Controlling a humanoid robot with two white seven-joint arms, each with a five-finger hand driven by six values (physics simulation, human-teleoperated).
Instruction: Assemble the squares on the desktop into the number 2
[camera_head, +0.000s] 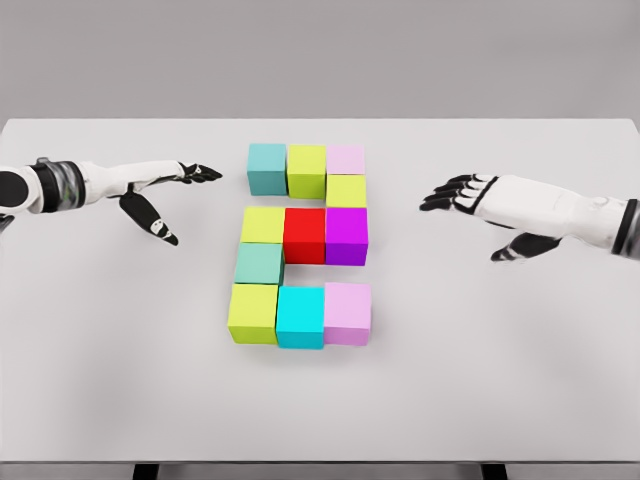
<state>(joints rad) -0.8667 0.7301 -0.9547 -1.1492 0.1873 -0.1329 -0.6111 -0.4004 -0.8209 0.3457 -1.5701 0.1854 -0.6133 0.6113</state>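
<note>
Pale grey table (120, 340) (cubes (303, 235) at centre), grey backdrop.

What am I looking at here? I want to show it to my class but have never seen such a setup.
This is a simulator's render, seen from a camera on a humanoid robot's head. Its left hand and right hand hover over a white table, fingers spread, holding nothing. Between them lie eleven coloured cubes forming a blocky 2: a teal cube starts the top row, a red cube sits in the middle row, and a cyan cube is in the bottom row.
</note>
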